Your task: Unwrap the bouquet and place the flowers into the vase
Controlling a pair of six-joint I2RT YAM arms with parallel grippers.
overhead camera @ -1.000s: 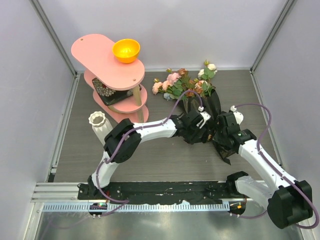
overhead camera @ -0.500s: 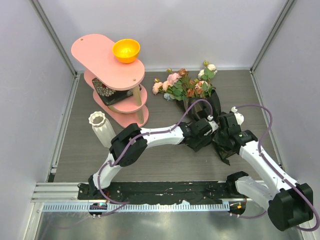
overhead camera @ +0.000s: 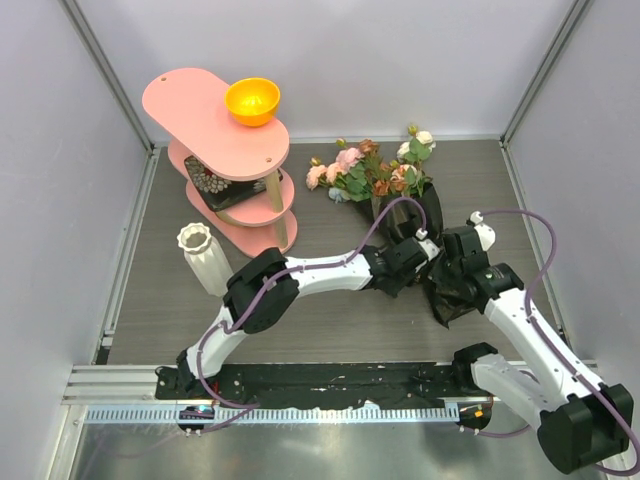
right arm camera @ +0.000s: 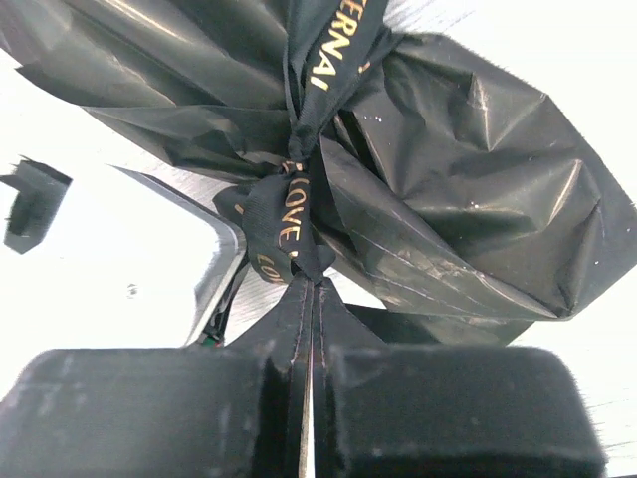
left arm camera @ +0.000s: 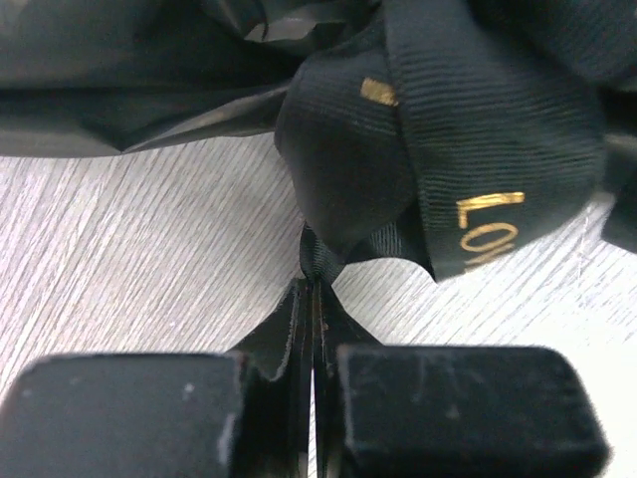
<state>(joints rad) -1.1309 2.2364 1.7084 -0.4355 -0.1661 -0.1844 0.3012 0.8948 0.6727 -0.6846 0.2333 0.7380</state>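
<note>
Left wrist | left gripper (left arm camera: 314, 360) pinches ribbon (left arm camera: 478, 149) tail | right gripper (right arm camera: 307, 351) pinches ribbon, bouquet (right arm camera: 478, 199) just ahead

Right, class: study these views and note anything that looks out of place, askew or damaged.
The bouquet lies on its side on the table, not upright, its black wrapping creased and crumpled. Its ribbon is pinched by both the left gripper and right gripper. The vase stands upright; nothing is spilled.

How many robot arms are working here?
2. The left arm reaches across to the bouquet, left tool shut on the ribbon; the right arm comes from the right, right tool pinching ribbon too.
</note>
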